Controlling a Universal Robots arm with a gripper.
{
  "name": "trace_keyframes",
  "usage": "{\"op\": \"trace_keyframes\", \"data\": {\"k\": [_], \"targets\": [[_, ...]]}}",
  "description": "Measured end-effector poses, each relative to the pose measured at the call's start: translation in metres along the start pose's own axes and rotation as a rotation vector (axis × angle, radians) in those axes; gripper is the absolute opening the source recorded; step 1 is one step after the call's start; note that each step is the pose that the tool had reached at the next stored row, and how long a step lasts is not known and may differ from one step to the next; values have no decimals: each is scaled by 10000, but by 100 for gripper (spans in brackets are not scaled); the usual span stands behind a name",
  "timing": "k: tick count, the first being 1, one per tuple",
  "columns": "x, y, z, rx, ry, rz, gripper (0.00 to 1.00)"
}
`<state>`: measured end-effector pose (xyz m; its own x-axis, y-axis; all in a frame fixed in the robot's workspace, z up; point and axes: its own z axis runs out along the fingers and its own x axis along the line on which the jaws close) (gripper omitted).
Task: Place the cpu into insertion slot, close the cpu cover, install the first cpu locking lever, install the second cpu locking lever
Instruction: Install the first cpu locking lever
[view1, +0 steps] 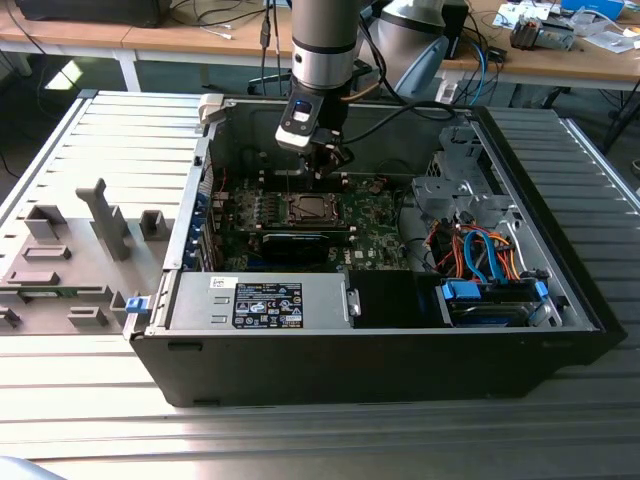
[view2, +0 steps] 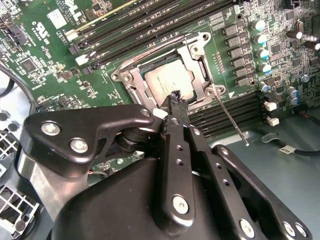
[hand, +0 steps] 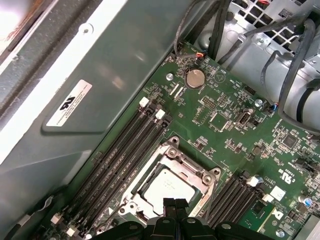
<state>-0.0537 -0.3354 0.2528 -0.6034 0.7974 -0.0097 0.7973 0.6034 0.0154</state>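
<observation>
Inside the open case, gripper hanging over slot, a little to its far side in the exterior view. Fingers pressed together, gripping nothing. Cpu seated in the slot, framed by cover lying flat over it. Tip just above the cover's edge, cpu just beyond and below. Thin lever apparently unlatched close beside the tip, long axis slanting from the cover's corner out across the memory slots, well within reach of the one arm.
</observation>
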Motion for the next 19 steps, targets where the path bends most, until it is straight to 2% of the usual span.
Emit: {"op": "trace_keyframes", "data": {"k": [19], "targets": [[0,0,0,-4,5,-362,11]]}}
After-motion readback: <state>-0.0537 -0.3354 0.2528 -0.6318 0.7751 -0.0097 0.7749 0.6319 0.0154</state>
